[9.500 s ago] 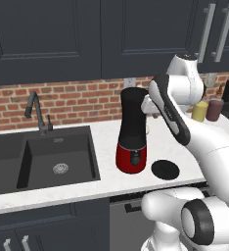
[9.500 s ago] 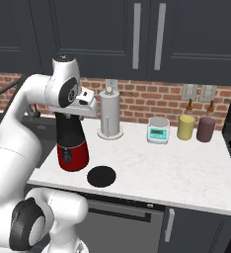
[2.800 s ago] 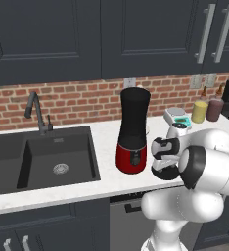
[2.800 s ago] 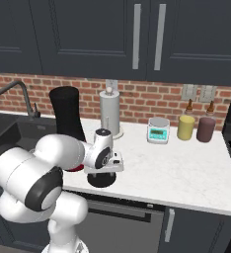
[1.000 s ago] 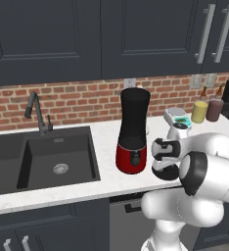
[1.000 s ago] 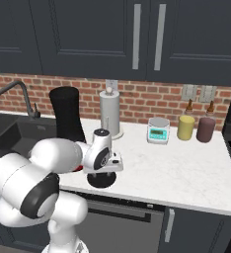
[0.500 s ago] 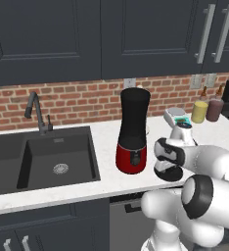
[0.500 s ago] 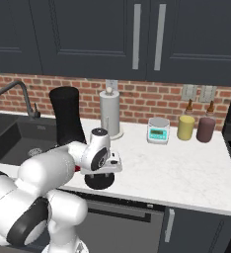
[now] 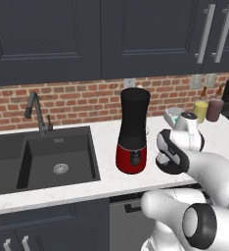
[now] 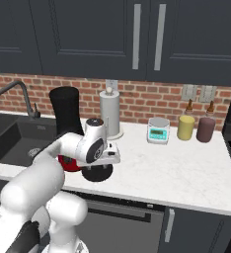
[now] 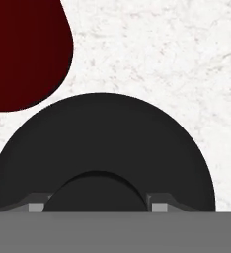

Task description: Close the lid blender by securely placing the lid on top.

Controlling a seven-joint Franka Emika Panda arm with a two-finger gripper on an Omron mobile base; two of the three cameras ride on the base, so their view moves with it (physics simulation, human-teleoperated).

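Black and round, the lid (image 11: 102, 148) is held flat above the white table (image 10: 186, 173), just right of the blender (image 9: 133, 130) with its red base. Directly above the lid, the pincer (image 10: 98, 170) grips it by its knob.

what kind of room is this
A home kitchen, rendered rather than real: a sink with a faucet set in a white counter, dark cabinets above a brick backsplash, and a blender standing out.
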